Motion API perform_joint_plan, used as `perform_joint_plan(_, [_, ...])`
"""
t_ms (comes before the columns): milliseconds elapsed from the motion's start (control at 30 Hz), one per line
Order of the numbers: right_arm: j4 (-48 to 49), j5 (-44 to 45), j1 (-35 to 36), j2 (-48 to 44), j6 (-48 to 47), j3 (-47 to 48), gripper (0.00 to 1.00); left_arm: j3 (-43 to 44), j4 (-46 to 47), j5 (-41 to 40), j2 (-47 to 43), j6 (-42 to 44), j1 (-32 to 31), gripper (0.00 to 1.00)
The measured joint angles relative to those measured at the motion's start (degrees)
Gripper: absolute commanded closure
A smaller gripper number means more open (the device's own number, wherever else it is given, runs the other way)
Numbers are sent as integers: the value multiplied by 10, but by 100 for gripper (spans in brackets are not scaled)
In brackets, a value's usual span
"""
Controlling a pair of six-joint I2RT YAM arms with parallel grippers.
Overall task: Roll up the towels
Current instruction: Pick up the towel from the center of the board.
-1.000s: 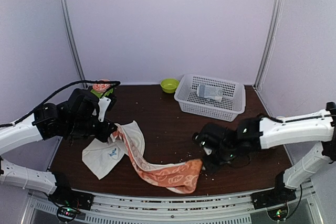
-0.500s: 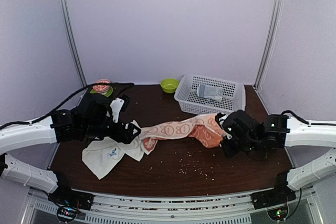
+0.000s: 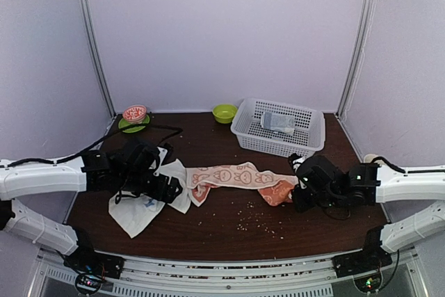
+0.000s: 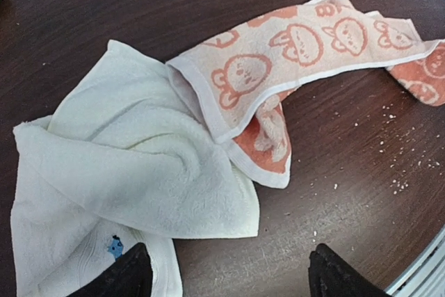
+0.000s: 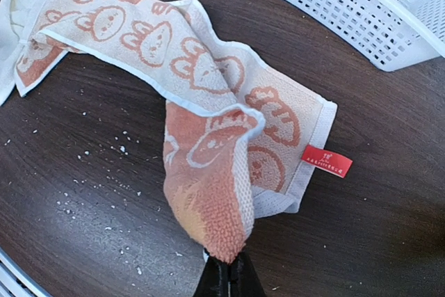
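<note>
dark desk (image 3: pixel 201 137) — patterned towel (image 3: pixel 229 174) lies stretched left to right; right end effector (image 5: pixel 226 277) grips its right end, left end effector (image 4: pixel 229 276) released beside its left end.

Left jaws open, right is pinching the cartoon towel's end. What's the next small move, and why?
Probably draw the right gripper a little to its right, keeping low. The corner it pinches is folded up over the cartoon-face towel, and that towel's other end, creased under, overlaps the white towel below the open left gripper. A short pull should flatten it and separate the two.
</note>
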Motion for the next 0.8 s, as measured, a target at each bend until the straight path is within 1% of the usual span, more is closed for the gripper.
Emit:
perform_joint_plan(100, [0,9,-10,-20,6,-16,100,30,-1,2,67,-8,-3,43])
perform_joint_plan(267, [2,14,-26,-60,16,-30,100,88,-7,2,165,-11,-19,55])
perform_joint_plan(400, [8,14,-31,-74,19,-39,100,126,-21,-14,206,-19,-21,57])
perform_joint_plan(500, [10,15,-33,-76,21,-44,100,145,-26,-16,216,-32,-6,57])
perform_joint_plan(633, [12,15,-33,-81,21,-49,100,163,-27,-9,223,-50,24,57])
perform_joint_plan(800, [15,14,-34,-90,21,-50,100,176,-17,19,257,-66,46,58])
